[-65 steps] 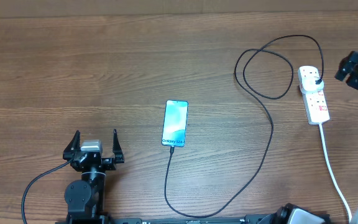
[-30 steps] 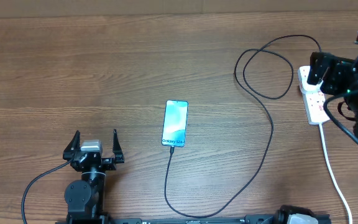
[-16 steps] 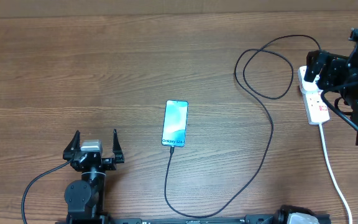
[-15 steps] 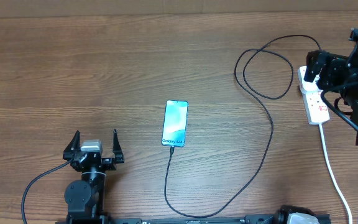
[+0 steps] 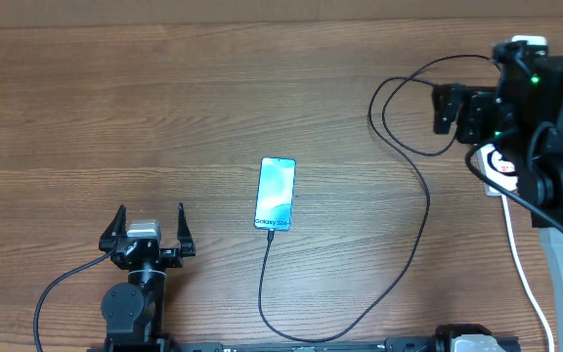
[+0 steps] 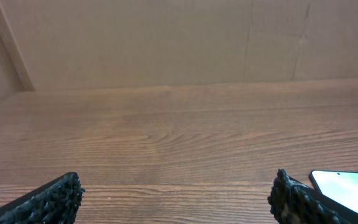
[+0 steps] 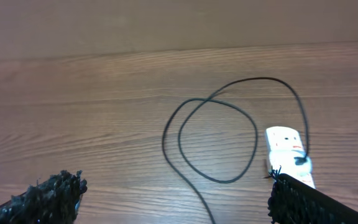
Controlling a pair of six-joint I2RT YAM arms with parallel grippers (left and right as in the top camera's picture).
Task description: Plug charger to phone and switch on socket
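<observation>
Your left gripper point(image 5: 150, 228) and right gripper point(image 5: 457, 111) are both spread wide, empty. The socket point(image 7: 286, 143) sits just beneath the right arm. It's probably light and slidey, so poke its switch straight down.

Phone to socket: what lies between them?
Only the charger cable, looped near the socket, with the right gripper above; otherwise bare wood, seen overhead.

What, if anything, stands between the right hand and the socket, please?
Nothing visible does. The right hand is open above the table, and the socket lies ahead, to its right. Only the charger, plugged into the socket, sits on it, with its cable looping off to the left.
</observation>
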